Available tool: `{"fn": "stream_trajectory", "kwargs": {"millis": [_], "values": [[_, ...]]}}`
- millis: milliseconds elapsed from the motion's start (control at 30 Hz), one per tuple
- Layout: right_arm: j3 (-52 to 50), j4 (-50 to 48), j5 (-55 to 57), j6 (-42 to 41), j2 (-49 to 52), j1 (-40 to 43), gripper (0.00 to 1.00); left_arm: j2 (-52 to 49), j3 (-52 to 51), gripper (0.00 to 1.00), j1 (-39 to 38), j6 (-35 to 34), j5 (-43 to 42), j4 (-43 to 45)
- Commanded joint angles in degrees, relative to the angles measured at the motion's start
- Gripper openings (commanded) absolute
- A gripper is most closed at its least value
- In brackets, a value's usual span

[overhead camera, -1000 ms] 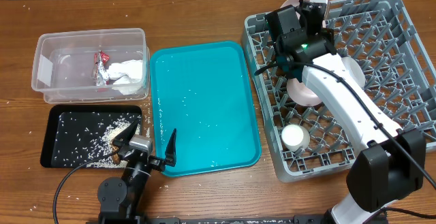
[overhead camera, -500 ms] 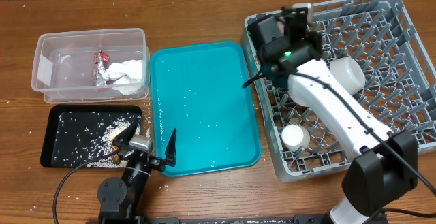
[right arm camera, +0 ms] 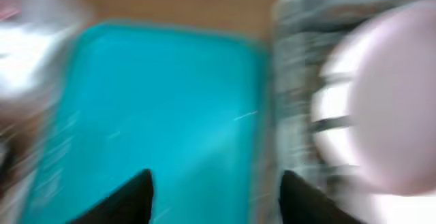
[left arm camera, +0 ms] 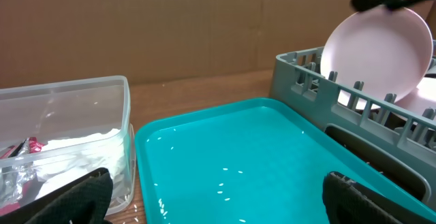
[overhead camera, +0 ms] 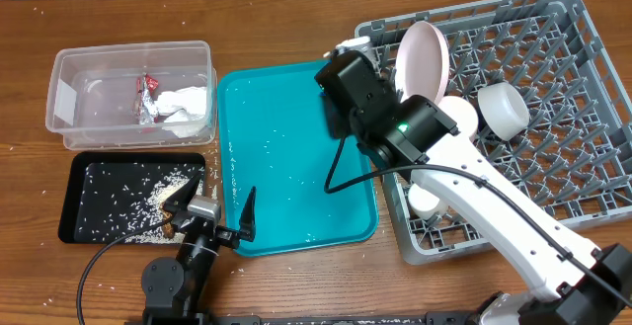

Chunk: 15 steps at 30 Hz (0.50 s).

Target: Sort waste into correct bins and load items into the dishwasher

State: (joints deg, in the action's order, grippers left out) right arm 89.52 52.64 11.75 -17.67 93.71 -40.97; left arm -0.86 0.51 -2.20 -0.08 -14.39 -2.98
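Blurred wrist view: right jaws apart, empty, over the teal tray (right arm camera: pixel 157 101). Left jaws apart at the near edge. Plate (overhead camera: pixel 422 60) upright in the rack (overhead camera: pixel 573 167), far-left corner; arm (overhead camera: pixel 494 206) half-hides the cup (overhead camera: pixel 421 203).

Open room over the teal tray (overhead camera: pixel 286 167) between clear tub (overhead camera: pixel 128 48) and grey rack (overhead camera: pixel 563 137); right arm (overhead camera: pixel 395 127) above its far corner.

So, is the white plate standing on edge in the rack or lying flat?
On edge: the plate rises above the rack wall, its round face showing to the left wrist camera.
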Motion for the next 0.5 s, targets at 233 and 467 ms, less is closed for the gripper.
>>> {"fn": "stream_trajectory", "kwargs": {"millis": [233, 467], "values": [[0.2, 1.4, -23.2, 0.0, -2.8, 0.1, 0.62, 0.6, -0.2, 1.0, 0.4, -0.8, -0.5, 0.1], [0.2, -0.2, -23.2, -0.1, -10.2, 0.2, 1.0, 0.6, -0.2, 1.0, 0.4, -0.8, -0.5, 0.1]]}}
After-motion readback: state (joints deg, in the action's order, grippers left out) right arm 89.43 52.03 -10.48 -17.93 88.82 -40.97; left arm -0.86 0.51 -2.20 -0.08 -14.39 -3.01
